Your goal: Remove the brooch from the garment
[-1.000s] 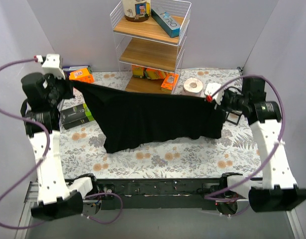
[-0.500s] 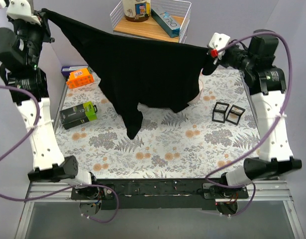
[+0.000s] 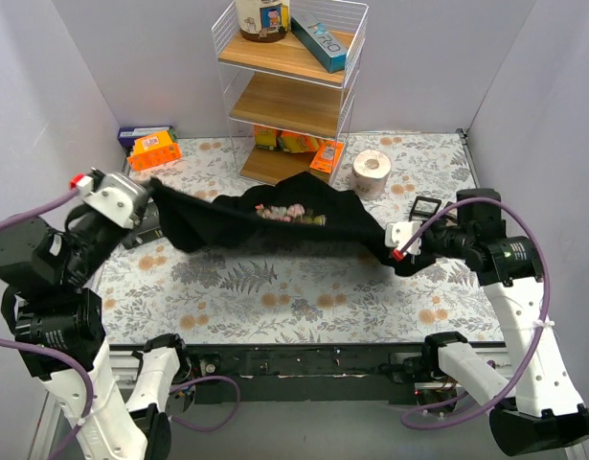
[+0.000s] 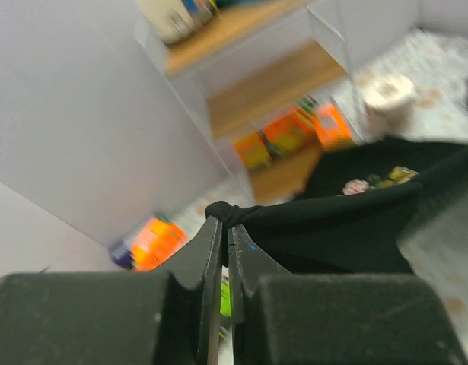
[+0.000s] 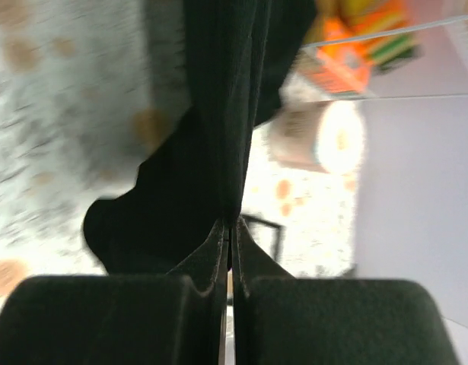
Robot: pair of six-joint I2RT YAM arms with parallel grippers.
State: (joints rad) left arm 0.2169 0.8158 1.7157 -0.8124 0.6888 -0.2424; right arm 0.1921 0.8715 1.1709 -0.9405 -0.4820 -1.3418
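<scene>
The black garment [image 3: 275, 228] hangs stretched between my two grippers, over the table, with part of its pink rose print [image 3: 280, 212] showing on top. My left gripper [image 3: 152, 189] is shut on its left corner, seen in the left wrist view [image 4: 226, 220]. My right gripper [image 3: 388, 244] is shut on its right edge, seen in the right wrist view [image 5: 230, 222]. The garment also takes up part of the left wrist view [image 4: 355, 220] and the right wrist view [image 5: 218, 114]. I cannot make out the tiny brooch in any view.
A wire shelf rack [image 3: 292, 91] with boxes stands at the back centre. A tape roll [image 3: 372, 170] lies right of it. An orange box [image 3: 153, 149] sits back left, a dark box [image 3: 141, 235] by the left arm, and black frames [image 3: 426, 207] near the right gripper.
The left arm has risen, and the right arm has dipped slightly. The garment went from hanging spread in the air to sagging, with the rose print now showing.
</scene>
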